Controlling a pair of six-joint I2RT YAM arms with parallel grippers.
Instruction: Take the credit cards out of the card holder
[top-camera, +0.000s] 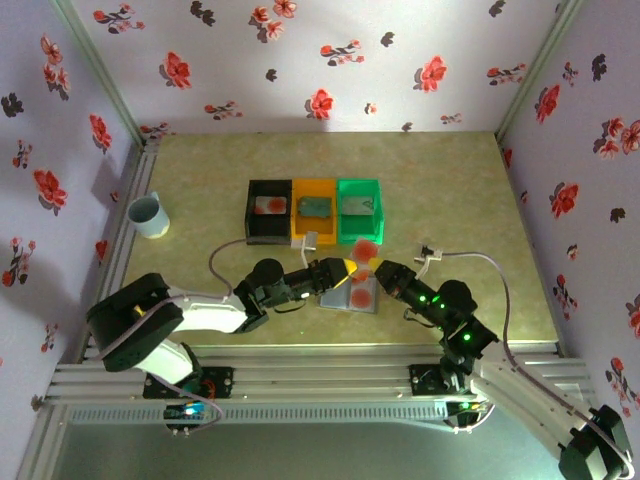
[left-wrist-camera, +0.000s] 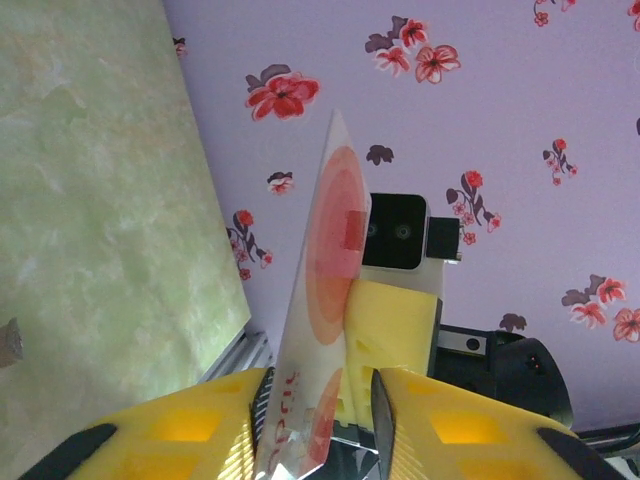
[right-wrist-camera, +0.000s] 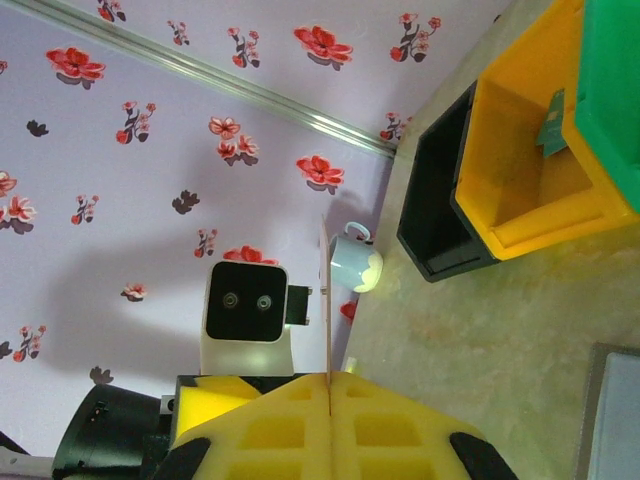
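open tabletop (top-camera: 470, 190) beneath, card (left-wrist-camera: 325, 260) edge pinched in right fingers (right-wrist-camera: 395, 425), left fingers (left-wrist-camera: 455, 415) spread around it

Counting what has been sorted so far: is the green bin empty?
No, in the top view a silvery grey card lies flat inside the green bin.

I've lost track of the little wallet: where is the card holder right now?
In the top view the card holder lies flat on the table, near its middle, on the near side of the orange bin and the green bin.
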